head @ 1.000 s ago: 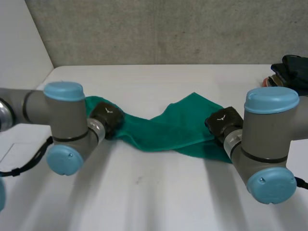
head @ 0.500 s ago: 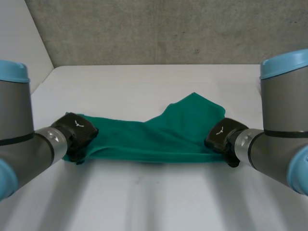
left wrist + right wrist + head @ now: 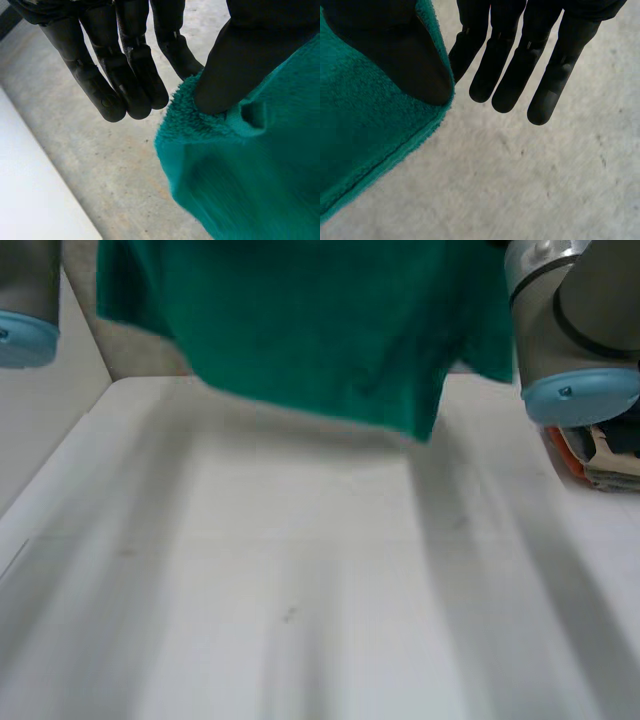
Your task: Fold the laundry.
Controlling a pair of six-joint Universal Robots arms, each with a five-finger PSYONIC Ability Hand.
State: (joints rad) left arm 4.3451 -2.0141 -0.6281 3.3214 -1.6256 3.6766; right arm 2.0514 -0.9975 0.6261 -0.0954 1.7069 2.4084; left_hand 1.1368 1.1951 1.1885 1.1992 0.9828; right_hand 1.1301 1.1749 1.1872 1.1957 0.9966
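Note:
A green towel (image 3: 320, 330) hangs in the air above the far part of the white table (image 3: 300, 600), spread wide between my two arms, its lower edge sagging to a point on the right. In the left wrist view my left hand (image 3: 125, 65) pinches a corner of the towel (image 3: 260, 170) between its thumb and the nearest finger, while the other fingers stay straight. In the right wrist view my right hand (image 3: 520, 55) has its thumb pressed on the towel's (image 3: 365, 130) corner against a finger, the remaining fingers straight.
An orange and black pile of things (image 3: 592, 455) lies at the table's right edge below my right arm (image 3: 575, 330). A grey wall stands behind the table and a white panel (image 3: 40, 430) rises along its left side.
Both arms have risen and lifted the towel off the table. It lay stretched on the surface between the hands; now it hangs high in the air.

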